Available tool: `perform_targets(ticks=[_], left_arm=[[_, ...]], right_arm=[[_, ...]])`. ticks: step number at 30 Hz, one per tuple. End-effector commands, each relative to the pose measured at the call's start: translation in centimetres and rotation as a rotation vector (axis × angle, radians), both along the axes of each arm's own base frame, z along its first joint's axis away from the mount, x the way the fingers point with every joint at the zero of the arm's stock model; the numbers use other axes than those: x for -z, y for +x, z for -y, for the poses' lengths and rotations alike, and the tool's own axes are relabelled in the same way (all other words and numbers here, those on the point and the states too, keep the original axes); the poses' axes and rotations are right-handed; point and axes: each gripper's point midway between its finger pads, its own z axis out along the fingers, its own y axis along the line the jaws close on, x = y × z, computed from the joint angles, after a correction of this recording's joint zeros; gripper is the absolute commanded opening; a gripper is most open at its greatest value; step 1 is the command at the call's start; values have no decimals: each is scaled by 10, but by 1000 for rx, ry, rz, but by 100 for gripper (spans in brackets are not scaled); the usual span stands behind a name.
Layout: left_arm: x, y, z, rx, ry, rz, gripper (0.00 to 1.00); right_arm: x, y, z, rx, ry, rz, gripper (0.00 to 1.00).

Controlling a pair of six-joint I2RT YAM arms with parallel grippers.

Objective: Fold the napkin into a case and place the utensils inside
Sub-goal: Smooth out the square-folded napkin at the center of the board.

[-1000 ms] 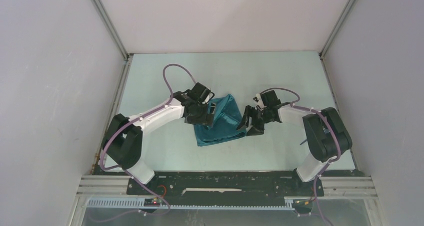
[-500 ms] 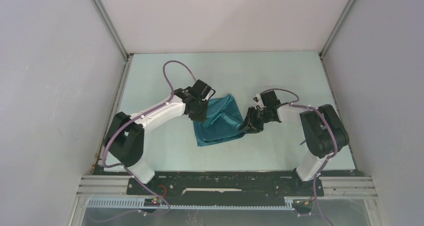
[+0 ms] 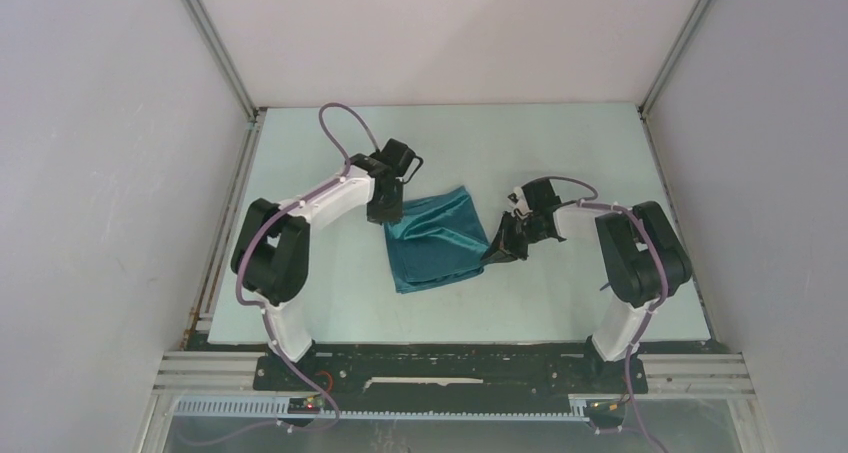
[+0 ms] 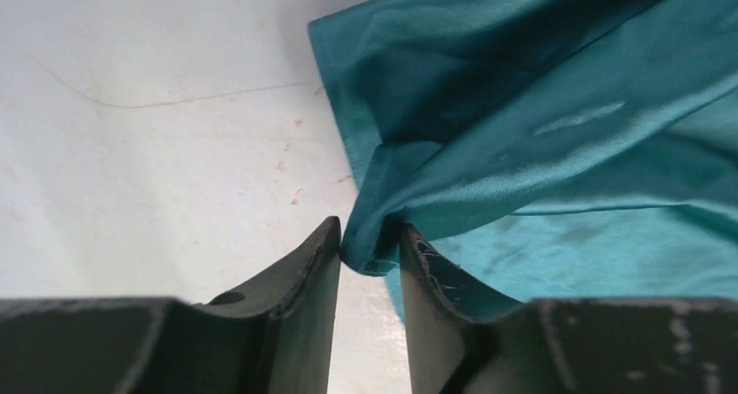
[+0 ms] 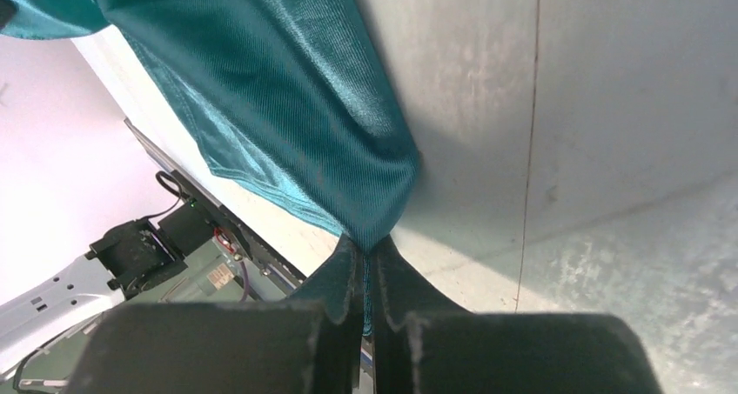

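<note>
We see teal napkin (image 3: 438, 238) rumpled at middle of counter (image 3: 560, 158), between 2 arms. Our left pincer (image 4: 370, 242) is part open over fold at napkin's far left corner. Our right pincer (image 5: 366, 268) is closed tight on napkin's right edge.

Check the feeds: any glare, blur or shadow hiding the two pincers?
Left wrist: shiny teal satin napkin sharp, one small glare streak, left pincer soft-edged up close. Right wrist: napkin crisp, right pincer dark, shadow beside it. Top external: even light, pincers tiny.
</note>
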Motion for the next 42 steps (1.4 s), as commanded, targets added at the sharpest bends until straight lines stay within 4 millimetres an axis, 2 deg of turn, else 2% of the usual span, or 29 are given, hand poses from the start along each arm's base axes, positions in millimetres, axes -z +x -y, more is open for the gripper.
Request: perform_targets(ticks=[1, 4, 7, 10, 11, 13, 14, 15, 17, 19, 20, 22, 23, 24, 25, 27, 30, 32, 34, 37, 39, 42], left_arm=[[-28, 16, -20, -41, 99, 85, 44], [-55, 22, -26, -54, 111, 155, 59], [-71, 19, -25, -51, 55, 158, 77], [-77, 15, -17, -49, -79, 143, 83], [-77, 13, -18, -50, -94, 135, 85], [-77, 12, -30, -64, -101, 125, 87], [-77, 11, -35, -69, -116, 114, 88], [-77, 11, -39, -74, -148, 102, 89], [-74, 11, -35, -66, -253, 75, 91], [-66, 15, -27, -62, -340, 40, 92], [-60, 18, -21, -54, -379, 21, 92], [-44, 23, -7, -48, -442, -36, 91], [-38, 26, -2, -48, -461, -51, 90], [-33, 31, 0, -54, -465, -59, 89], [-29, 35, 0, -60, -459, -65, 88], [-24, 44, 2, -51, -457, -66, 89], [-10, 52, 2, -46, -441, -98, 89], [2, 53, -2, -51, -418, -118, 87], [16, 52, -5, -54, -401, -137, 80], [31, 47, -2, -74, -425, -173, 64], [34, 41, 1, -88, -460, -167, 57], [43, 27, -1, -141, -473, -176, 41]], right_arm=[[-7, 24, 7, -22, -37, 47, 0], [-5, 38, 21, -57, -105, 48, 0], [1, 64, 44, -127, -231, 96, 0], [6, 103, 54, -219, -260, 159, 0], [11, 111, 50, -274, -223, 149, 0], [7, 133, 48, -364, -217, 216, 0], [1, 154, 49, -379, -238, 275, 5], [-3, 166, 51, -384, -257, 292, 13], [-17, 190, 63, -331, -320, 299, 35], [-38, 202, 73, -257, -350, 288, 56], [-47, 203, 81, -194, -393, 270, 62], [-61, 192, 88, -66, -447, 225, 72], [-65, 177, 87, -8, -443, 197, 75], [-67, 161, 76, 28, -383, 184, 77], [-83, 143, 58, 35, -276, 216, 78], [-85, 104, 29, 47, -87, 197, 85], [-85, 66, 15, 67, 27, 179, 86], [-83, 54, 17, 67, 33, 169, 86], [-81, 48, 16, 59, 50, 166, 86], [-78, 42, 12, 47, 60, 161, 85], [-69, 39, 12, 53, 44, 144, 85], [-56, 35, 15, 69, 31, 114, 84]])
